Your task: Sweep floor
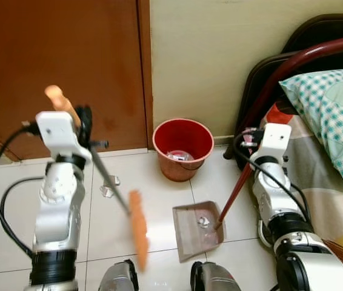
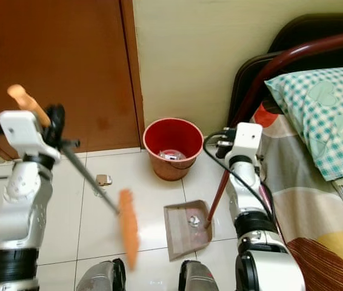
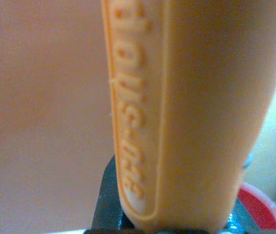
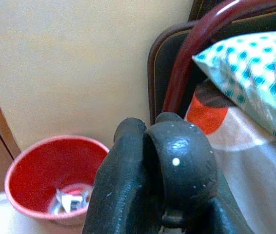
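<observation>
**Mid-sweep, one scrap to go**

Left gripper (image 1: 83, 124) clamps the orange broom (image 1: 138, 229), bristles low centre. Right gripper (image 1: 250, 138) is closed on the dustpan (image 1: 197, 229) handle; debris sits inside. Crumpled wrapper (image 1: 109, 187), centre-left, needs brushing rightward into the pan, I reckon, then tipping into the red bucket (image 1: 182, 148).

the broom head (image 1: 138, 229) is smeared by motion blur. the scraps in the red bucket (image 1: 182, 148) and on the dustpan (image 1: 197, 230) are too small to identify.

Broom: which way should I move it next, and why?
Probably swing the broom in the left gripper out to the wrapper scraps on the tiles, then draw them toward the dustpan the right gripper holds; they lie outside it.
</observation>
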